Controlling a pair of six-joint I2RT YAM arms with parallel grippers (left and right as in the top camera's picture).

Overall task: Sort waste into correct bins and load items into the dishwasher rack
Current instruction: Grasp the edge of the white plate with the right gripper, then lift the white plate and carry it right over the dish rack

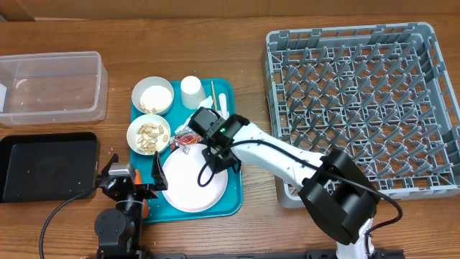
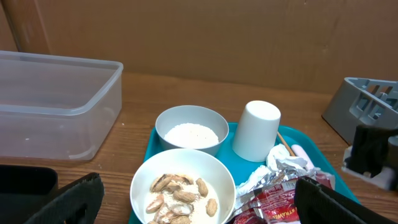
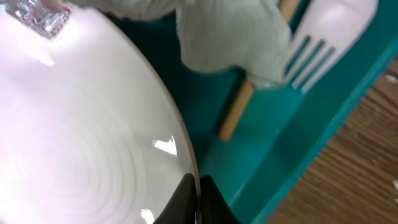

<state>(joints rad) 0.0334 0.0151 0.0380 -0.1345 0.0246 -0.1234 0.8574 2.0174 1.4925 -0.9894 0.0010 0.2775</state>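
1. Left gripper (image 1: 131, 173): it sits at the near table edge, just beside the near-left corner of the flat teal plastic tray (image 1: 234, 198). Its fingers are spread wide and hold nothing. It faces the waste, so it is judged to be on standby.
2. Large round pale pink-white plate (image 1: 190, 183): it lies flat on the near half of the tray and looks largely bare.
3. Right gripper (image 1: 219, 162): it reaches in from the rack side to the plate's far-right rim.
   - In the wrist view the dark fingertips are almost together with the rim running between them.
   - This reads as a pinch on the rim, which is likely the only hold a flat plate offers.
4. Crumpled silver-and-red foil wrapper (image 1: 185, 138): it touches the plate's far edge. Left of it stands a small white bowl of pale nuts (image 2: 214, 171).
5. Beyond those stand a second small white bowl of white crumbs (image 2: 163, 132) and a small white cup (image 1: 190, 91), which is upturned.
6. Crumpled white napkin (image 3: 230, 31): it lies over the thin wooden stick (image 3: 239, 106), beside the white plastic fork (image 3: 329, 37) near the tray's right wall. No carrot is visible.
7. Shallow black rectangular tray (image 1: 43, 165) and clear plastic rectangular tub (image 1: 50, 86): both stand to the left, on the left arm's side.
8. Large square grey plastic rack (image 1: 359, 108): it stands to the right with nothing loaded.
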